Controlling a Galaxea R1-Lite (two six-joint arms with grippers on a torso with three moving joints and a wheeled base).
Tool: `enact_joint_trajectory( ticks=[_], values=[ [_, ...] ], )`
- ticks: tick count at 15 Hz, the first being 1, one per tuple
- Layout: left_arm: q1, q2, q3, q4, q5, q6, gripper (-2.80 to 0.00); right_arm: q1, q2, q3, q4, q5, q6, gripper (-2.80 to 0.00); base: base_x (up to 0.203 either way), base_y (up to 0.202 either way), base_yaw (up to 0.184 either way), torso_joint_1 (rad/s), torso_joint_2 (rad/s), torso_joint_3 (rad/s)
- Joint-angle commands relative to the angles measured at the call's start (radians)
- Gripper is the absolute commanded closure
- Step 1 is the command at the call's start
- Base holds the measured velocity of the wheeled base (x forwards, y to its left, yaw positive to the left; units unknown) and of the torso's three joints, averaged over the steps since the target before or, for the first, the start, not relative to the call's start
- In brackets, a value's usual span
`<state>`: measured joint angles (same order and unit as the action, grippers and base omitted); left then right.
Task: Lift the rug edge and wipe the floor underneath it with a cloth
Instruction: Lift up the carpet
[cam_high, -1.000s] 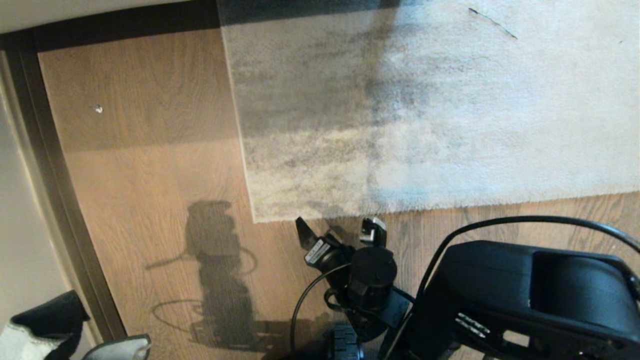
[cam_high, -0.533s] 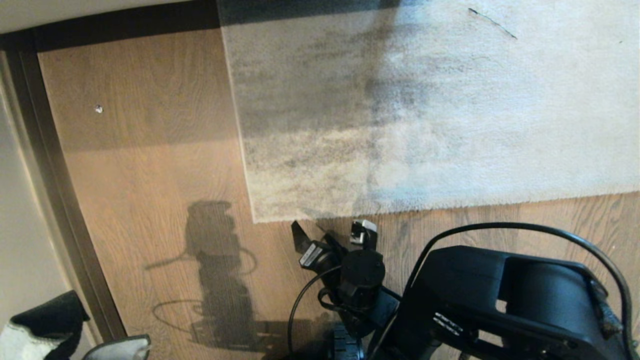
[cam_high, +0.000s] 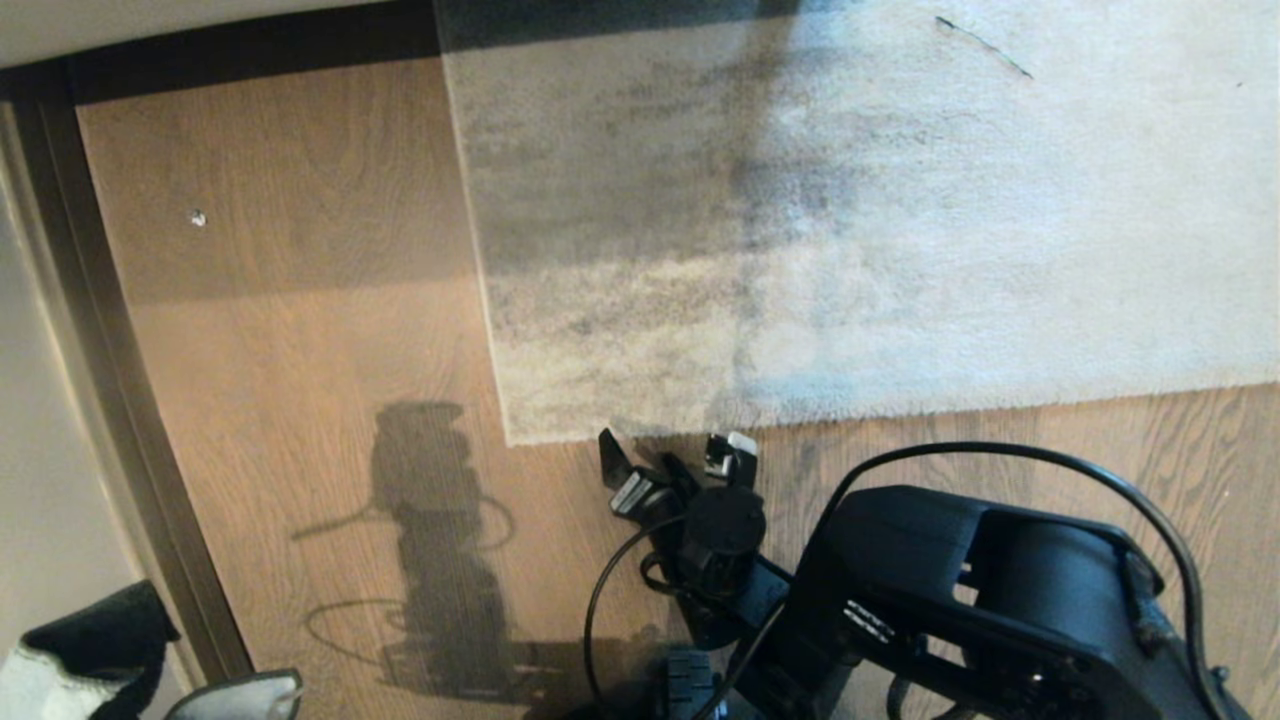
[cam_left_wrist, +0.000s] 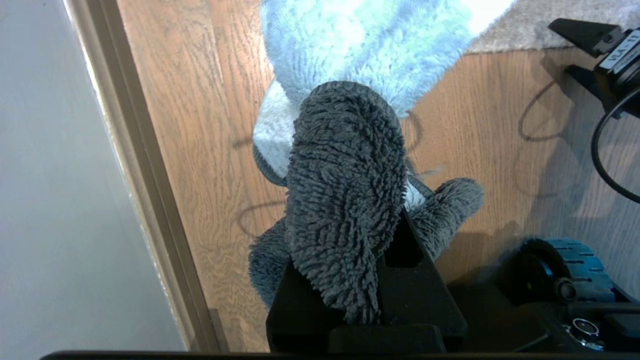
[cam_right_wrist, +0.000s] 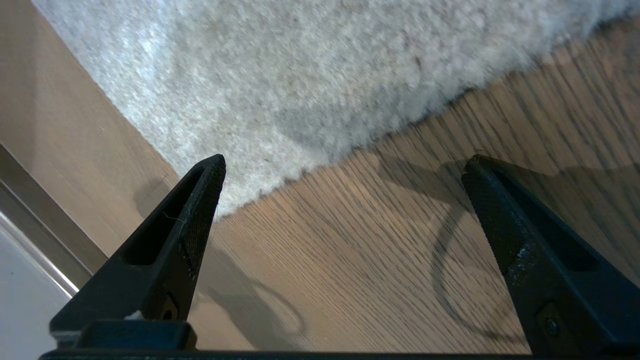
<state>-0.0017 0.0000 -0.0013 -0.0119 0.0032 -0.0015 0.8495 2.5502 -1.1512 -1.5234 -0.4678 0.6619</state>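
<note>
On floor (cam_high: 300, 330) just before rug edge (cam_high: 640, 432): right gripper (cam_high: 675, 455), jaws spread wide, empty, near rug corner. Rug flat. Left gripper (cam_left_wrist: 350, 280) parked high at left by skirting (cam_high: 120, 400), pinching cloth (cam_left_wrist: 345, 190).

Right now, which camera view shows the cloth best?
The left wrist view: the cloth, dark grey and whitish, fills the middle, clamped in the shut left gripper. The head view shows only a bit of it in its lower left corner. The right wrist view shows none.
</note>
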Motion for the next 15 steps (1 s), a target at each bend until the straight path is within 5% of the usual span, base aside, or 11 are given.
enact_joint_trajectory(
  ticks=[1,9,15],
  values=[
    [0.0,0.0,0.0,0.0,0.0,0.0,0.0,-0.028,0.01,-0.043,-0.04,-0.003,-0.006,-2.8,0.0,0.0,0.0,0.0,0.0,0.0],
    [0.0,0.0,0.0,0.0,0.0,0.0,0.0,-0.102,-0.083,-0.084,-0.028,0.002,-0.021,-2.8,0.0,0.0,0.0,0.0,0.0,0.0],
    [0.0,0.0,0.0,0.0,0.0,0.0,0.0,-0.11,-0.336,0.109,-0.015,0.0,-0.048,-2.8,0.0,0.0,0.0,0.0,0.0,0.0]
  ],
)
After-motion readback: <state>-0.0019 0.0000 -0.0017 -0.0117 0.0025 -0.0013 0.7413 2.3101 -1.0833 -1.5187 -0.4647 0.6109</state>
